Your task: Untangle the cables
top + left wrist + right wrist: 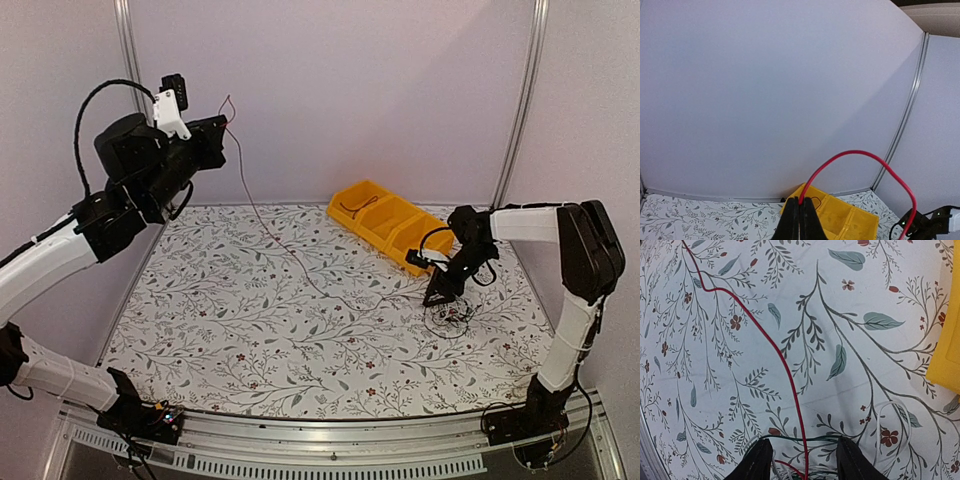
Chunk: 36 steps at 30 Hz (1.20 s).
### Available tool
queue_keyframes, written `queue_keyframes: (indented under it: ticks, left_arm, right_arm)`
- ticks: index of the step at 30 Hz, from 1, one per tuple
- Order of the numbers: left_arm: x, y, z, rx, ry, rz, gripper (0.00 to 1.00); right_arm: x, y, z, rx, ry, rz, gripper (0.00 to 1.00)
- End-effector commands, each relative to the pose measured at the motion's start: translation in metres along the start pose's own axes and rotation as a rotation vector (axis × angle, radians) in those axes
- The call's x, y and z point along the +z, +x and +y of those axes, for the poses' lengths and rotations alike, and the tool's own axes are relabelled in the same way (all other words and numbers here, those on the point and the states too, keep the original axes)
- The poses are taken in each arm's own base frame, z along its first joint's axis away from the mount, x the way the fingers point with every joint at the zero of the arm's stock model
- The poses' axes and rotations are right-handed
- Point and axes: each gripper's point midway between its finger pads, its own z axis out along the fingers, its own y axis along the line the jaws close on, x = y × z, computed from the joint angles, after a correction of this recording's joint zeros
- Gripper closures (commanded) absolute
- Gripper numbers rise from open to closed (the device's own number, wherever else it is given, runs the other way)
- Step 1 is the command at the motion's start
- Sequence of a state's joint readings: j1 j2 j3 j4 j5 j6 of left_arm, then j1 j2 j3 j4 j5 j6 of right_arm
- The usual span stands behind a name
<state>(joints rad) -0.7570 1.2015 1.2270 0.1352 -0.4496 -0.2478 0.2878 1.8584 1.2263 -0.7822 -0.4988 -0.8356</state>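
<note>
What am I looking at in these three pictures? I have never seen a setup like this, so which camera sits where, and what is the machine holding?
The machine is two robot arms, a left arm and a right arm, bolted at the near edge of a table with a leaf-patterned cover. The wide picture comes from a fixed camera above and behind them. The other two come from small cameras on the wrists, each looking past its own claw.

The left claw is high in the air, pinched shut on a thin red cable. That cable slopes down across the table to a small bundle of cables on the right. The right claw is down at that bundle, its fingers apart with wires between them. Behind it stands a yellow bin with compartments.
</note>
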Motion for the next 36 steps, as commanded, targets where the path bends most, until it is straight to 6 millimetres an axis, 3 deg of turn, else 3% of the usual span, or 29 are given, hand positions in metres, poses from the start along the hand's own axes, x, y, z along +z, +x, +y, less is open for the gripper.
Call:
queue_keyframes:
  ticks: [1, 3, 5, 6, 9, 13, 15, 18, 20, 25, 26, 28, 30, 33, 36]
  left_arm:
    - [-0.008, -0.016, 0.014, 0.010, -0.031, -0.031, 1.00]
    - [-0.009, -0.024, 0.018, 0.024, -0.041, -0.041, 1.00]
    - [-0.011, -0.034, 0.020, 0.047, -0.050, -0.053, 1.00]
    - [-0.013, -0.041, 0.023, 0.063, -0.063, -0.065, 1.00]
    - [-0.026, -0.079, 0.043, 0.112, -0.192, -0.143, 1.00]
    - [-0.061, -0.148, 0.074, 0.170, -0.364, -0.309, 1.00]
    - [-0.070, -0.168, 0.082, 0.192, -0.400, -0.343, 1.00]
    - [-0.062, -0.161, 0.083, 0.199, -0.381, -0.310, 1.00]
    - [-0.050, -0.139, 0.080, 0.172, -0.344, -0.252, 1.00]
    - [-0.019, -0.084, 0.059, 0.077, -0.189, -0.139, 1.00]
    - [-0.014, -0.077, 0.053, 0.068, -0.156, -0.123, 1.00]
    - [-0.005, -0.070, 0.044, 0.076, -0.111, -0.104, 1.00]
    - [-0.003, -0.079, 0.039, 0.108, -0.097, -0.117, 1.00]
    - [-0.005, -0.109, 0.038, 0.213, -0.125, -0.166, 1.00]
    - [-0.007, -0.141, 0.038, 0.300, -0.152, -0.204, 1.00]
  right_arm:
    - [0.007, 0.003, -0.007, -0.016, 0.008, 0.040, 0.57]
    - [0.010, 0.002, -0.009, -0.001, -0.001, 0.042, 0.73]
    - [0.010, -0.003, -0.009, 0.010, -0.012, 0.027, 0.96]
    - [0.010, -0.004, -0.010, 0.016, -0.014, 0.022, 1.00]
    - [0.010, -0.003, -0.012, 0.039, -0.009, 0.022, 1.00]
    - [0.010, 0.006, -0.019, 0.078, 0.013, 0.035, 1.00]
    - [0.008, 0.009, -0.025, 0.104, 0.021, 0.035, 1.00]
    - [0.002, 0.008, -0.028, 0.127, 0.024, 0.019, 1.00]
    - [-0.006, -0.001, -0.026, 0.123, 0.018, -0.008, 1.00]
    - [-0.049, -0.039, -0.007, 0.091, 0.010, -0.144, 0.99]
    - [-0.056, -0.042, -0.004, 0.084, 0.016, -0.157, 0.93]
    - [-0.056, -0.037, 0.000, 0.084, 0.020, -0.155, 0.70]
    - [-0.043, -0.022, 0.002, 0.096, 0.018, -0.112, 0.58]
    - [-0.006, 0.016, -0.009, 0.181, 0.044, 0.032, 0.56]
    - [0.017, 0.044, -0.008, 0.225, 0.032, 0.108, 0.54]
